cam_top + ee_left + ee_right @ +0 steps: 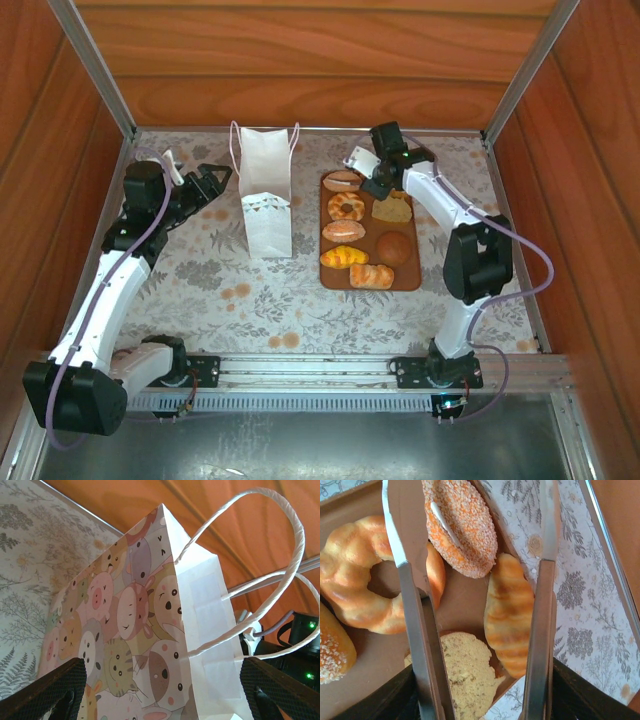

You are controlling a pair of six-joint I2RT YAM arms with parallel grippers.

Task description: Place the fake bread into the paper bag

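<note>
Right fingers spread astride croissant at tray edge; closing may clip adjacent sesame roll. Left fingers spread, paper bag just ahead.

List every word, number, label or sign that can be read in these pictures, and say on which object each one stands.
No readable words, numbers or brand names in any view.
Small upright white paper bag: printed cartoon animal faces only, no letters.
Row of cut-outs on its front: too small to tell whether they form signs.
Flat brown rectangular tray and golden-brown toy pastries: no labels seen.
</note>
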